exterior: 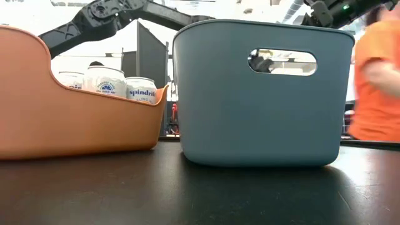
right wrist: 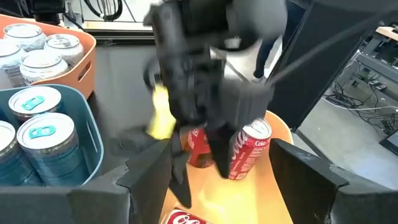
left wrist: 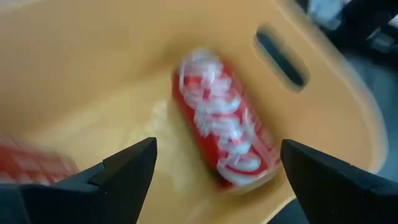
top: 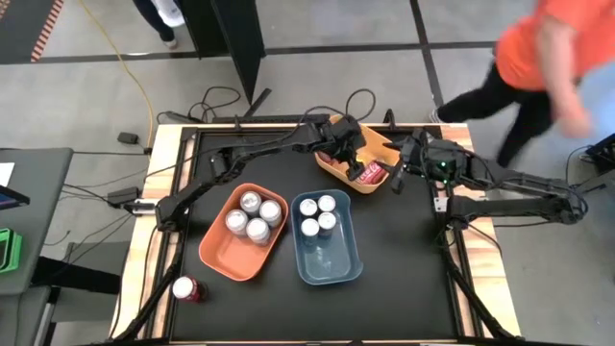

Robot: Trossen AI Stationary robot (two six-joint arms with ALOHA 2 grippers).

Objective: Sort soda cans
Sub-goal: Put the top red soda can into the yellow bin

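— Starting with the biggest thing, what filled the high view?

— The black rectangular table top (top: 404, 288) took up the middle, wood-edged, with both dark arms reaching in from the sides. A person in an orange top (top: 538, 43) stood past its upper right corner.

— And the containers?

— Three plastic bins. The blue rectangular plastic bin (top: 327, 252) sat just right of centre, the orange rectangular plastic bin (top: 228, 252) just beside it on the left, and the yellow plastic bin (top: 338, 169) lay above them, near the top middle of the frame.

— Where were the grippers?

— The left gripper (top: 348, 146) hung over the yellow bin; its wrist view showed its fingers (left wrist: 127, 171) spread wide with nothing between them, above a red soda can (left wrist: 227, 140) lying on its side on the yellow floor. The right gripper (top: 396, 173) was at that bin's right edge, its fingers (right wrist: 314, 177) spread apart and empty too.

— And the cans themselves?

— Four blue soda cans (top: 318, 213) stood upright in the upper half of the blue bin. Four silver-white soda cans (top: 255, 215) stood in the upper right part of the orange bin. Red cans sat in the yellow bin, where at least one standing red can (right wrist: 249, 149) showed in the right wrist view beside the left arm. One lone red soda can (top: 186, 288) stood on the table at lower left, close to the orange bin.
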